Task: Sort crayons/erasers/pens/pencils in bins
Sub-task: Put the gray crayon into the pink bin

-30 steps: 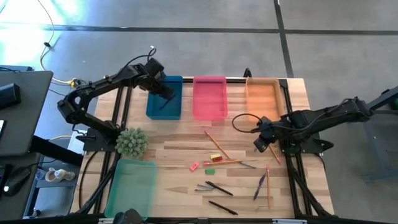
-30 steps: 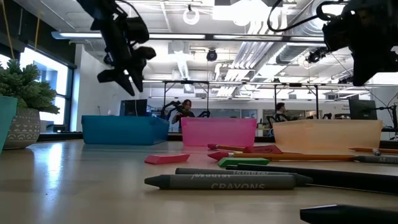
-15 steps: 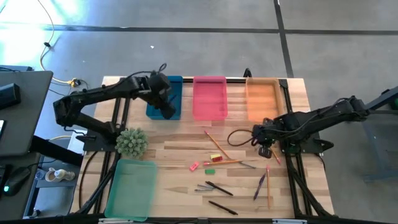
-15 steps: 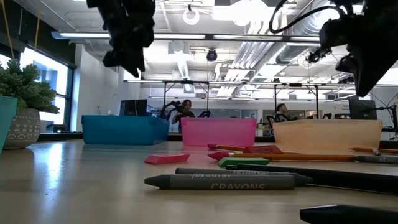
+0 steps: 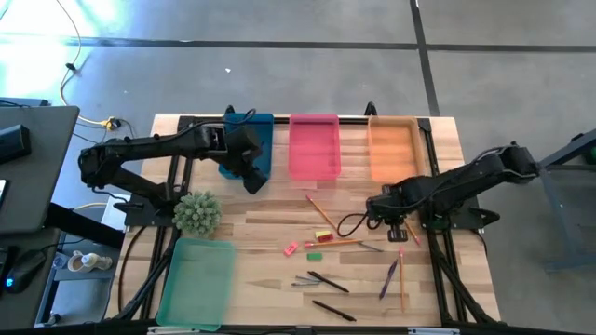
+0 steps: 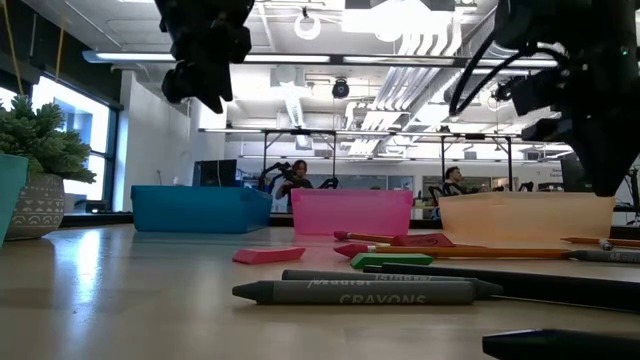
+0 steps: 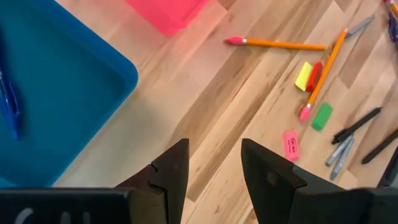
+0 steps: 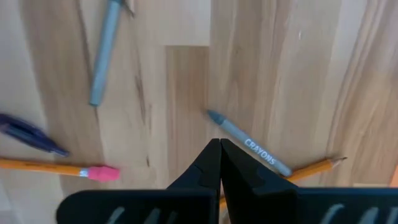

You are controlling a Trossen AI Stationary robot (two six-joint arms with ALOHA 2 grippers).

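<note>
My left gripper (image 5: 253, 181) is open and empty above the near right corner of the blue bin (image 5: 244, 149); a blue pen (image 7: 9, 109) lies in that bin. My right gripper (image 5: 394, 229) is shut and empty, hovering over a grey crayon (image 8: 249, 148) that lies flat on the table. Pencils (image 5: 324, 216), the yellow eraser (image 5: 323, 235), pink eraser (image 5: 291, 248), green eraser (image 5: 314, 255), black pens (image 5: 328, 281), a blue-purple pen (image 5: 388, 277) and more grey crayons (image 5: 305, 279) lie loose on the wood.
The pink bin (image 5: 313, 146) and orange bin (image 5: 392, 149) stand beside the blue one along the far edge. The green bin (image 5: 197, 279) sits at the near left, with a potted plant (image 5: 196, 213) behind it. Bare wood lies between the plant and the loose items.
My left gripper has moved from over the blue bin toward the table's near edge, to the bin's near right corner. My right gripper has moved lower, over the loose items.
</note>
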